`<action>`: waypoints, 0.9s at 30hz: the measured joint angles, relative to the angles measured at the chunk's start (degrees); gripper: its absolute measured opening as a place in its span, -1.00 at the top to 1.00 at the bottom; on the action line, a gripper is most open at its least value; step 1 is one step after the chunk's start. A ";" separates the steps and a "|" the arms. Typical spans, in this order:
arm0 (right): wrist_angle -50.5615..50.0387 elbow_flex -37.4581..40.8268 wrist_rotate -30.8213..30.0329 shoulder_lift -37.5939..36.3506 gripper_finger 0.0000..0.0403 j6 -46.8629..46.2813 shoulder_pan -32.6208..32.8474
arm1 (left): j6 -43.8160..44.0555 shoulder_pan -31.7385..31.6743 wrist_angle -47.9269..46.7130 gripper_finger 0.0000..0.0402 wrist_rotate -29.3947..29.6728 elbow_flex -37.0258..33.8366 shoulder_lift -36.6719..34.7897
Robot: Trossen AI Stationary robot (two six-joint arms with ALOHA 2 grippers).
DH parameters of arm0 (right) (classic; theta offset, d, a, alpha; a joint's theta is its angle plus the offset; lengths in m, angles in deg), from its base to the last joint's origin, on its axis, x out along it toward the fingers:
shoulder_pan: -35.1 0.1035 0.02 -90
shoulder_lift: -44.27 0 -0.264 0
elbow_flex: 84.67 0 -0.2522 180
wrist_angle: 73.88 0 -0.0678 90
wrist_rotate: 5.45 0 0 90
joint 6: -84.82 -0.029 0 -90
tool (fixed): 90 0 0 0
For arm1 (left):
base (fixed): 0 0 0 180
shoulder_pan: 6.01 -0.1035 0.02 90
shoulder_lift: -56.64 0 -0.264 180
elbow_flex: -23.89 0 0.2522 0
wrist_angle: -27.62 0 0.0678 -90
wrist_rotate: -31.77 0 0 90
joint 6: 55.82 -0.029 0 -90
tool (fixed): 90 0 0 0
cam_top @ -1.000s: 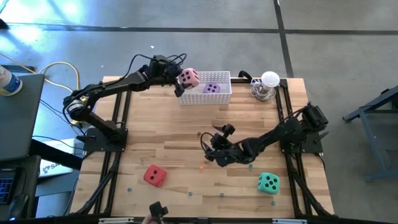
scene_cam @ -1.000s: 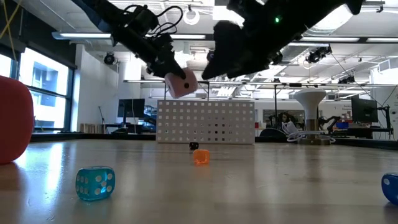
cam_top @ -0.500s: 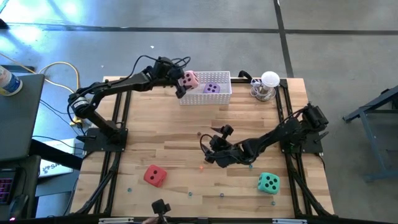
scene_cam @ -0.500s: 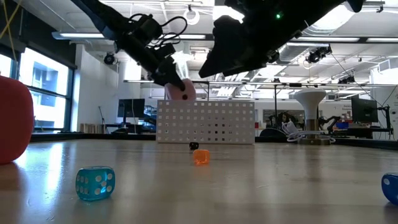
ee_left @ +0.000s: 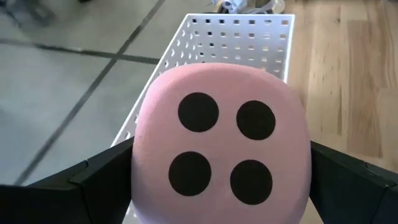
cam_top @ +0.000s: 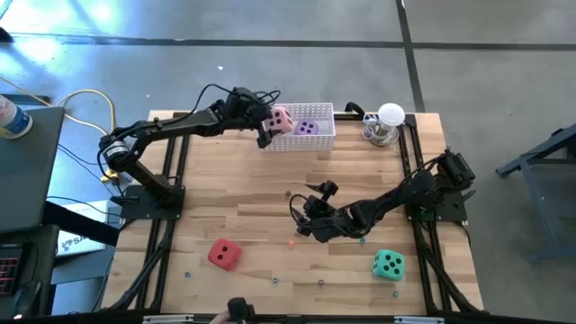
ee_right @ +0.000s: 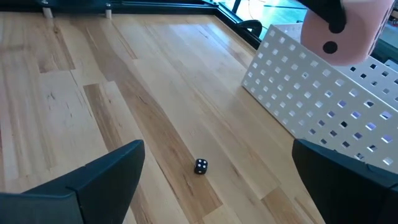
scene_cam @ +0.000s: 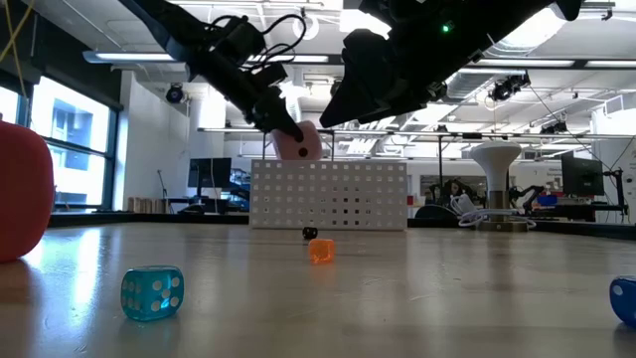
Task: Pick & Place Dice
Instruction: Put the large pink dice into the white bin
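A pink die (cam_top: 281, 119) hangs over the left end of the white perforated basket (cam_top: 322, 142), with my left gripper (cam_top: 271, 121) shut on it. In the left wrist view its face with several dark pips (ee_left: 219, 143) is turned toward the camera. A purple die (cam_top: 307, 128) lies inside the basket. The red die (cam_top: 224, 254) rests on the table at the near left. At the near right sits the teal-green die (cam_top: 389, 265). My right gripper (cam_top: 304, 221) hovers open over the table's middle, with nothing between its fingers. My left gripper pinches the pink die by two opposite side faces (ee_left: 139, 167) between its two fingers (ee_left: 93, 180). The fingers come from the table's left, slanting a little downward. The die is lifted clear, just above the basket's rim (scene_cam: 298, 145).
Small dice lie on the table: a black one (ee_right: 200, 166), an orange one (scene_cam: 321, 251) and a clear blue one (scene_cam: 152, 293). A white lamp-like object (cam_top: 390, 117) stands at the far right corner. Black frame rails run along both table sides.
My left gripper has carried the pink die a little toward the table's right edge and downward, over the basket's left end, rolling slightly. The die stays clear of the basket.
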 joint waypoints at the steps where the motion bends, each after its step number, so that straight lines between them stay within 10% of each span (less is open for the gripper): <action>1: 0.00 0.00 0.00 0.00 -0.99 0.00 0.00 | -1.53 0.31 0.04 -0.92 0.00 -0.01 0.00; 27: -0.29 0.00 0.02 0.00 -0.99 0.00 -0.13 | 1.06 1.42 3.77 -0.92 7.70 -0.09 -0.02</action>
